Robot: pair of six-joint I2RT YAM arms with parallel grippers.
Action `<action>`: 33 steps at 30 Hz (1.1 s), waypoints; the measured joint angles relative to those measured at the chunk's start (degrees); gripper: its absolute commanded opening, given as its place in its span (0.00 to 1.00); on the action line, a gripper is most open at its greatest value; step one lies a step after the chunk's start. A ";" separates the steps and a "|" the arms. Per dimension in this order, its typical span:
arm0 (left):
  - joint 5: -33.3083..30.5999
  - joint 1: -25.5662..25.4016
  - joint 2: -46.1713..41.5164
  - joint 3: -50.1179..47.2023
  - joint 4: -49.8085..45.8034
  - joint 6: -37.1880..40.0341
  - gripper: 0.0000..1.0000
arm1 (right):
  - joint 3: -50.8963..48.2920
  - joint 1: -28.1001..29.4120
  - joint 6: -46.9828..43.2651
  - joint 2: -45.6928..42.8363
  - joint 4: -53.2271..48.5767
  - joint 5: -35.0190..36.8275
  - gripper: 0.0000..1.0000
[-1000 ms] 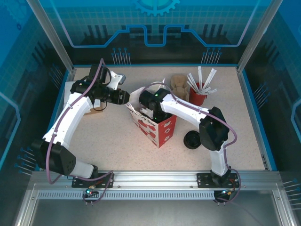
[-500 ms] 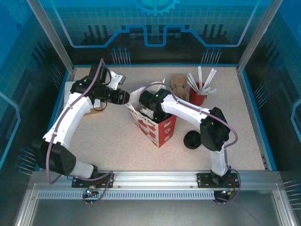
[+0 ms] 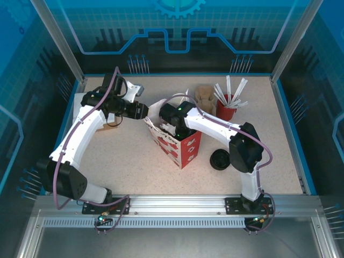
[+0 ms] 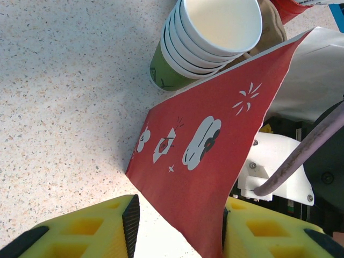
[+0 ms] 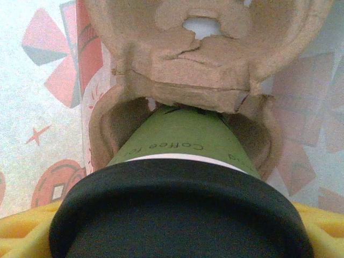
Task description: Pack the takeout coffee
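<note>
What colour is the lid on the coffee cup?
Black. The lid sits on the green takeout coffee; the right wrist view shows it best.

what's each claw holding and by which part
The right claw grips the takeout coffee at its black-lidded top. An edge of the red bag lies between the left claw's parted fingers; whether it is pinched cannot be told.

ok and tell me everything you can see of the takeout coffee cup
Small paper cup, the takeout coffee: yellow-green wall with dark lettering, white band under a round black plastic lid, fitted on. Its base sits in a socket of the brown pulp carrier inside the bag. The right gripper holds it, a yellow pad either side of the lid.
</note>
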 measured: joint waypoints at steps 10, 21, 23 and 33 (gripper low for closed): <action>0.02 0.00 0.33 0.00 0.00 0.00 0.43 | -0.09 0.00 0.02 0.00 0.37 0.00 0.87; 0.33 -0.55 0.35 0.00 0.02 -0.17 0.35 | 0.00 -0.11 0.55 -0.04 0.35 -0.02 0.99; 0.57 -0.79 0.35 0.00 0.02 -0.20 0.33 | 0.13 -0.11 0.74 -0.15 0.31 -0.04 1.00; 0.66 -2.23 0.13 0.00 0.20 -0.22 0.23 | 2.40 -0.48 1.84 -0.92 -0.55 -0.70 1.00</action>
